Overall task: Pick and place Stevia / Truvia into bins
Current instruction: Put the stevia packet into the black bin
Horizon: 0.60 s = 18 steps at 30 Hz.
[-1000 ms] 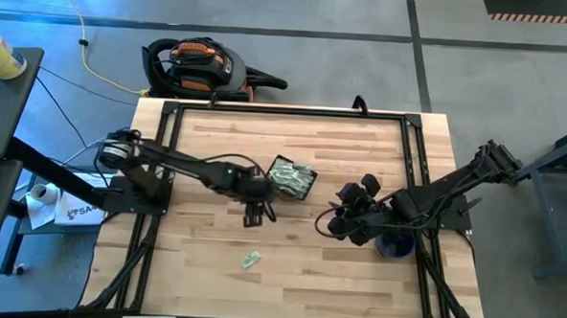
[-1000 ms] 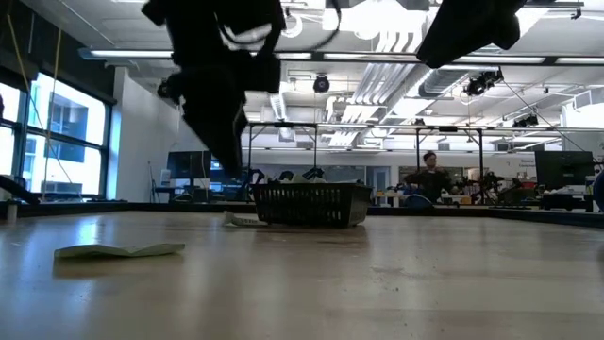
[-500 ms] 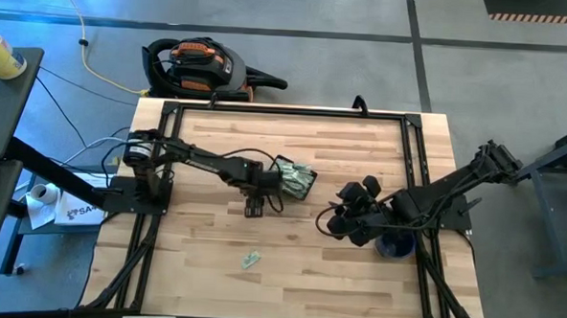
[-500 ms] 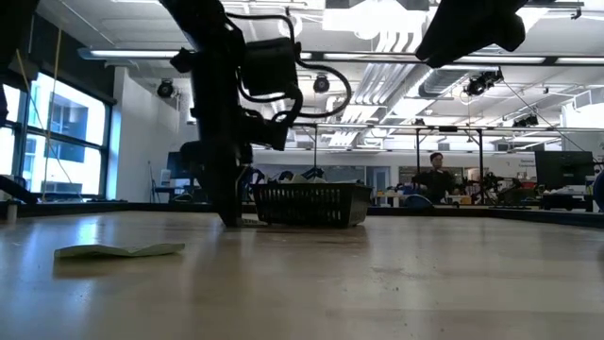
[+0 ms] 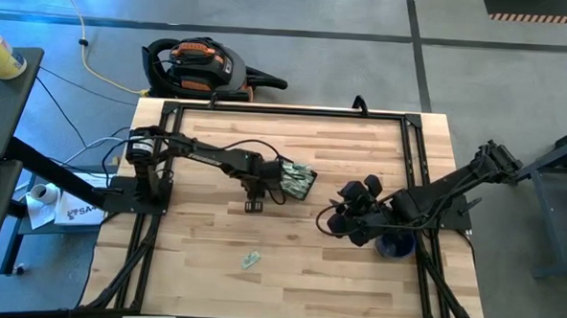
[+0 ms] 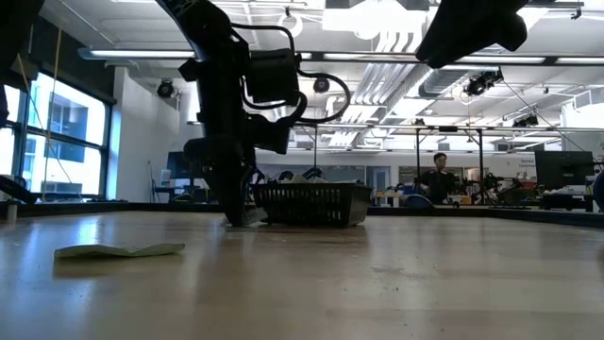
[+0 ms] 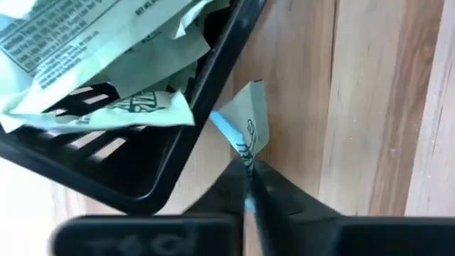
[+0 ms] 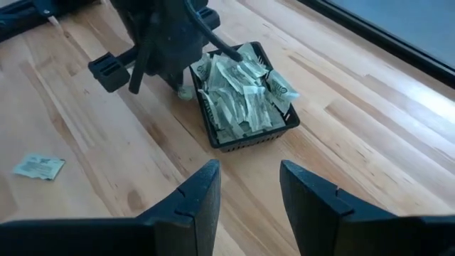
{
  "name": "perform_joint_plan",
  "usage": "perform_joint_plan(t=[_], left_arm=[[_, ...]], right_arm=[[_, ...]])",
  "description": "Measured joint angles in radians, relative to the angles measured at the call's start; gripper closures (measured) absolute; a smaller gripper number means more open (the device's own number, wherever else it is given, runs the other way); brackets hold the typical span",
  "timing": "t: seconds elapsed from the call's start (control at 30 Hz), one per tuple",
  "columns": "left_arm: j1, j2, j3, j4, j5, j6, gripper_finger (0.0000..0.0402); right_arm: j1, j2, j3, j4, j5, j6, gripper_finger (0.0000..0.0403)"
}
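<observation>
The dark slatted basket (image 5: 293, 179) stands mid-table, heaped with pale green and white sachets (image 8: 242, 89); it also shows in the low view (image 6: 311, 203). My left gripper (image 5: 255, 202) is down at the table by the basket's left side, shut on one sachet (image 7: 250, 124). Another sachet (image 5: 250, 260) lies flat on the table nearer the front edge, and shows in the low view (image 6: 118, 250). My right gripper (image 8: 249, 192) is open and empty, held above the table to the right of the basket. My left gripper pinches one edge of the sachet (image 7: 247, 160) between its two fingertips. The fingers point down from above. The sachet stands on edge right beside the basket's outer rim (image 7: 213, 85), low over the wood; whether it touches the table, I cannot tell.
A dark blue mug (image 5: 395, 246) stands under my right arm near the table's right side. A black frame (image 5: 286, 111) runs along the table's edges. Bare wood lies between the basket and the front edge, apart from the loose sachet.
My left gripper has come down to the table surface and moved a little toward the far edge, up to the basket's side. The loose sachet near the front edge has stayed where it was.
</observation>
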Motion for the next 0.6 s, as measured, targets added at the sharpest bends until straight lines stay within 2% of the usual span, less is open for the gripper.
perform_joint_plan(t=[0.1,0.17,0.33,0.47,0.6], left_arm=[[0.0,-0.022,-0.002,-0.047,0.019,0.0,0.0378],[-0.002,-0.053,-0.011,-0.134,0.059,-0.002,0.0378],[-0.003,-0.216,0.004,-0.22,0.108,-0.013,0.0368],[-0.001,-0.308,0.05,-0.144,0.058,0.029,0.0377],[0.008,-0.282,0.086,-0.005,0.01,0.164,0.0377]], right_arm=[[0.0,0.0,0.0,-0.004,0.001,0.0,0.0265],[0.0,0.0,0.0,-0.008,0.004,0.0,0.0265],[0.0,0.0,0.0,-0.021,0.018,0.0,0.0265],[0.0,0.0,0.0,-0.03,0.026,-0.001,0.0265],[-0.004,0.0,0.0,-0.031,0.041,-0.001,0.0265]])
